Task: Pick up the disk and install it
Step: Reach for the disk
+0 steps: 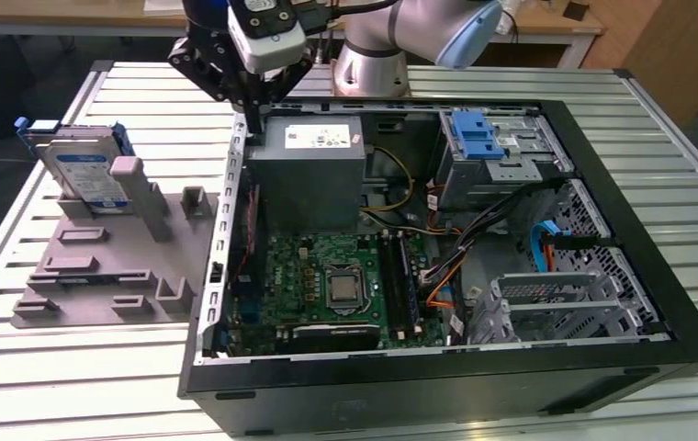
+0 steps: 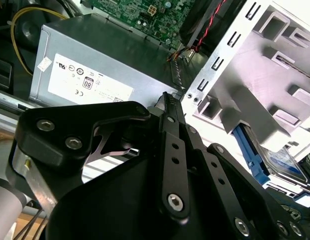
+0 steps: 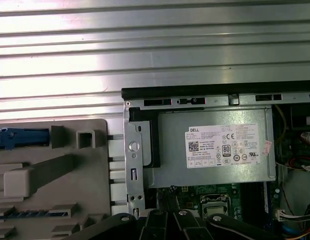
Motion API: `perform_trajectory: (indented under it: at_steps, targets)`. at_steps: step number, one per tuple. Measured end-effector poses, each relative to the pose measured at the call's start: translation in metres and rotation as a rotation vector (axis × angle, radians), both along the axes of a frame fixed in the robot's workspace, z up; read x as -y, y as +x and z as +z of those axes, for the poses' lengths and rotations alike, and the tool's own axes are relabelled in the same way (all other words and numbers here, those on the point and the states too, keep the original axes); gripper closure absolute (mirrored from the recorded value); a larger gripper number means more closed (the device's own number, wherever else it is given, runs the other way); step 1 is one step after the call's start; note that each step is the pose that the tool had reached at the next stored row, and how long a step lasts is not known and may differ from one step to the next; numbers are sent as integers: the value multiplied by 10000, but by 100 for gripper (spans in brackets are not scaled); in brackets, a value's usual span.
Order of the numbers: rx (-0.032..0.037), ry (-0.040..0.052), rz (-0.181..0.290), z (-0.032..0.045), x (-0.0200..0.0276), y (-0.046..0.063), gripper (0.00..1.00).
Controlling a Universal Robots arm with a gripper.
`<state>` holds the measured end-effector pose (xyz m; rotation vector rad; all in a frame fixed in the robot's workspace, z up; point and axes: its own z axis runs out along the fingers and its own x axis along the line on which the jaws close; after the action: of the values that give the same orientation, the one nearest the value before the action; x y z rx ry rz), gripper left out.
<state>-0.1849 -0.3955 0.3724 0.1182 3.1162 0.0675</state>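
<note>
1. The disk (image 1: pixel 85 175) stands on edge in the grey holder fixture (image 1: pixel 104 266), near the surface's (image 1: pixel 80 367) edge on the exterior view's left, with nothing gripping it.
2. Your end effector (image 1: pixel 254 108) hangs well apart from it, over the computer case's (image 1: pixel 643 193) wall beside the power supply (image 1: pixel 312 170). Its fingers sit together with nothing between them.
3. The step in hand looks like the reach, so spread the fingers before you descend.
4. Come straight down on the disk's top edge and pinch its two flat faces, not the blue carrier (image 1: pixel 33 126) corners.
5. Keep clear of the fixture's upright post (image 1: pixel 129 179) just beside the disk, and lift vertically so it doesn't bind.
</note>
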Motion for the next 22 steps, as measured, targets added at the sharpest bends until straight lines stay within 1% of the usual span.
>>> perform_trajectory:
  at_steps: [7, 15, 22]
  targets:
    - [-1, 1, -1, -11, 0, -23, 89]
    - [-3, 0, 0, -26, 0, -78, 89]
    - [-5, 1, -1, -42, -5, -158, 89]
